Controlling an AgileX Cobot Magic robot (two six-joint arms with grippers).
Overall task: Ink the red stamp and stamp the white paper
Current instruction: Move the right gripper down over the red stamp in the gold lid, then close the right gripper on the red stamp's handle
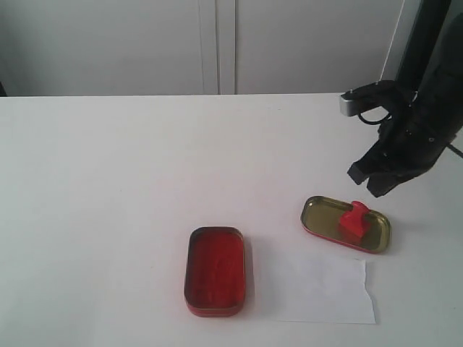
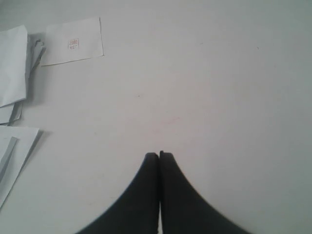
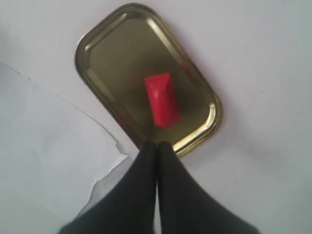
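Your right jaws are clenched on nothing; the two black fingers (image 3: 139,190) press flat together from root to tip and hold no object. Seen from the right wrist, their tips lie over the near rim of the gold-lined lid (image 3: 114,53), short of the red stamp (image 3: 161,100). In the exterior view the right arm (image 1: 427,123) hangs those fingers (image 1: 362,172) in the air above the counter (image 1: 130,159), beyond the lid (image 1: 322,212) and toward its right end; they touch neither lid nor stamp.

The red stamp (image 1: 355,220) stands inside the lid, nearer its right end in the exterior view. The white paper (image 1: 325,293) lies flat on the counter just beside the lid, on the camera's side of it; its torn corner (image 3: 105,168) is the part closest to the lid's rim. The red ink tin (image 1: 215,271) sits open, its inside red, just left of the paper and apart from the lid.

Your left jaws are likewise clenched and empty; their fingers (image 2: 139,200) meet above the counter (image 2: 219,97). Well apart from them lies a stamped slip (image 2: 73,41) bearing a small red mark; beside the slip lie loose white sheets (image 2: 12,63), overlapping one another.
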